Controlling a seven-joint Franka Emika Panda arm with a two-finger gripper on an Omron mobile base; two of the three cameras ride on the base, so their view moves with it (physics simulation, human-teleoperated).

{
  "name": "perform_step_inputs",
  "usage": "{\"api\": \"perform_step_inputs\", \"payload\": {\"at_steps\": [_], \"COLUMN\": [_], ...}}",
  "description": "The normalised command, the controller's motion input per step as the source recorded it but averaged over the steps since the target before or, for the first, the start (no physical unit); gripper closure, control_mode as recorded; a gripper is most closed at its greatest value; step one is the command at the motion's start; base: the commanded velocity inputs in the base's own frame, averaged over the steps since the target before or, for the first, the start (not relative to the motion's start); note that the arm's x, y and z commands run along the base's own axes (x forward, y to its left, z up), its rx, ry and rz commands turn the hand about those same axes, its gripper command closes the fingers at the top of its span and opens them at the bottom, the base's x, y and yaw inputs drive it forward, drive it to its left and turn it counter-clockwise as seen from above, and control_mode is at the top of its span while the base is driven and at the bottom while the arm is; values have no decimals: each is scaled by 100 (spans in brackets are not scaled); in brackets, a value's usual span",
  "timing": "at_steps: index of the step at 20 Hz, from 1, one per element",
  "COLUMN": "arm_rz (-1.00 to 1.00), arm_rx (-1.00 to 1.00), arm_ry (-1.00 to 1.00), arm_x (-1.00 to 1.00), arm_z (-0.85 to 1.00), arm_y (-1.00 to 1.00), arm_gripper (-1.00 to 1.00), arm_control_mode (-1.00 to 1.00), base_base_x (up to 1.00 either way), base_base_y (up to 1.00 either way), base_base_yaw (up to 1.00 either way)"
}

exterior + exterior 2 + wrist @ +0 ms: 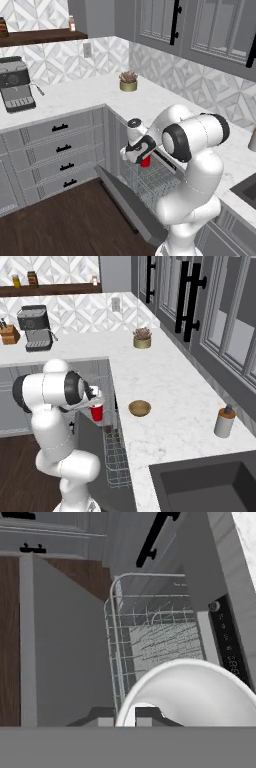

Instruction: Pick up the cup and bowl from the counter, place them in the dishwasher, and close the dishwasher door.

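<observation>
Red cup [96, 412] x1, tan bowl [139, 407] x1

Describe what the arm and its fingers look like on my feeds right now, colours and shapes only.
The arm is a glossy white Franka Panda built of rounded, bulbous segments, with dark grey to black rings at the joints, the clearest being the black band around the big elbow segment. Its hand is a white block with a black face, ending in a gripper with two small dark fingers. No cables or markings are visible.
</observation>
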Motion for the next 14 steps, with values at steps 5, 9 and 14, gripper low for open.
{"api": "perform_step_inputs", "payload": {"at_steps": [5,9,14], "arm_rz": [-17,-15,-17], "arm_rx": [0,0,0], "arm_ry": [0,0,0], "arm_x": [16,21,31], "arm_z": [-41,-47,-31], "arm_y": [0,-1,0], "arm_gripper": [100,100,100], "arm_control_mode": [-100,-100,-100], "base_base_x": [0,0,0], "base_base_y": [0,0,0], "base_base_yaw": [0,0,0]}}
